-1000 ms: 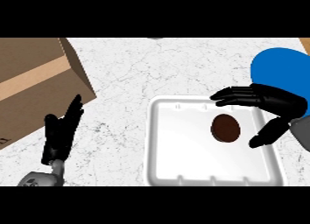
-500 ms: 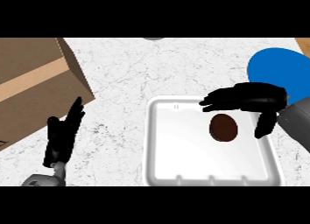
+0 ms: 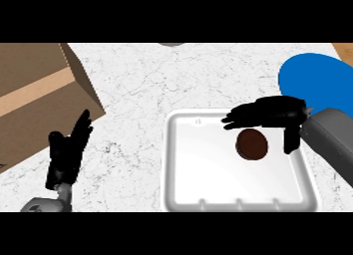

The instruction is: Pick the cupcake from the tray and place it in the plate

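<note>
A dark brown cupcake [image 3: 252,144] lies in the white tray [image 3: 201,189] on the speckled counter. My right hand [image 3: 271,113] hovers just above and behind it, fingers spread toward the left and the thumb hanging down at the cupcake's right side, not closed round it. The blue plate [image 3: 319,79] sits at the upper right, partly hidden by my right forearm. My left hand [image 3: 68,152] rests open at the lower left, fingers pointing up, away from the tray.
A large brown cardboard box [image 3: 28,99] fills the upper left, close to my left hand. A grey rim [image 3: 172,44] shows at the top edge. A strip of wood [image 3: 350,50] shows at the upper right corner.
My right hand has moved left and down from over the plate's edge to just above the cupcake. The plate is more exposed. The left hand has stayed still.
</note>
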Tool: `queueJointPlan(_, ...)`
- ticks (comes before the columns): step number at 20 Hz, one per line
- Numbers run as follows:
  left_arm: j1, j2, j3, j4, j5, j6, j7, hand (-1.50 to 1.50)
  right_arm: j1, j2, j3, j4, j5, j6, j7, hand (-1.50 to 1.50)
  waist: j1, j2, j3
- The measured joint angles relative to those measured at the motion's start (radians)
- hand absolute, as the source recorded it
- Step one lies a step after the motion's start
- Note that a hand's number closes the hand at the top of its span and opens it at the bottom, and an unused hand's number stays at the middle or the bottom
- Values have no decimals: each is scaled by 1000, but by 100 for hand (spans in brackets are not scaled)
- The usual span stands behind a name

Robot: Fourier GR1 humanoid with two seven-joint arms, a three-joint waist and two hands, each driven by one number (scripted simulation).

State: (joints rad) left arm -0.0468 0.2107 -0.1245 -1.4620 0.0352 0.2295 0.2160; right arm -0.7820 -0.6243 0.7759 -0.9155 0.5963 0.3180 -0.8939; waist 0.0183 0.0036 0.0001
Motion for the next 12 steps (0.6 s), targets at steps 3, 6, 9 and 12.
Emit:
queueJointPlan(3, 8, -4, 1, -2, -7, -4, -3, 0, -12, 48, 7, 45, 32, -10, -3, -150, -1, 0, 0)
queueJointPlan(6, 19, -5, 7, -20, -12, -3, 6, 0, -20, 46, 4, 67, 56, -18, -22, -150, -3, -1, 0)
queueJointPlan(9, 17, -12, 8, -10, -18, -8, 1, 0, -10, 60, 2, 99, 81, -36, -37, -150, -6, -1, 0)
queueJointPlan(12, 24, -20, 12, -9, -24, -6, -5, 0, -6, 84, 0, 125, 97, -43, -41, -150, -6, -1, 0)
